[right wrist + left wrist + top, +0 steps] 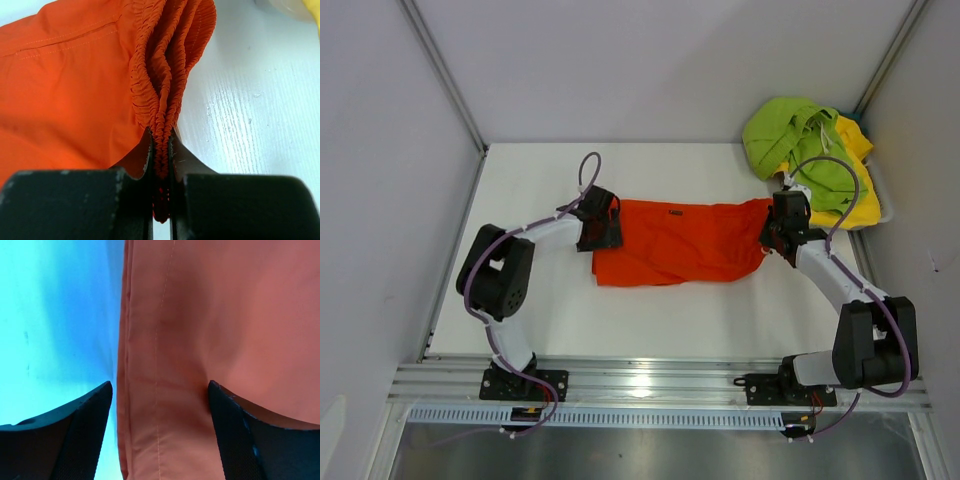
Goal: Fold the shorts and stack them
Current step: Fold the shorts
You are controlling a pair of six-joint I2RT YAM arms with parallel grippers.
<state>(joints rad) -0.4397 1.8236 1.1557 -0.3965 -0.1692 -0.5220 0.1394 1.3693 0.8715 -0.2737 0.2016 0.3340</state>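
A white table [540, 300] is enclosed by pale grey walls [380, 150] on three sides. The orange shorts [680, 243] are laid flat in the middle of the table, stretched sideways between the two arms. The fabric is plain and bright. A small dark mark [675, 211] is seen near the far edge, and the lower left corner is folded a little unevenly. A stitched seam and a double hem are shown in the left wrist view, and the table beside the hem looks blue there.

The left gripper [603, 220] is placed at the left edge of the orange shorts. Its fingers [85, 430] are spread wide, one over the bare table and one over the cloth, with the hem between them. Nothing is pinched by it.

The right gripper [782, 228] is pressed together on the gathered elastic waistband at the right end of the orange shorts. The waistband is bunched in folds and is raised slightly from the table.

The green shorts [790, 135] are heaped in the far right corner, partly on top of the yellow shorts [855, 205], both crumpled.
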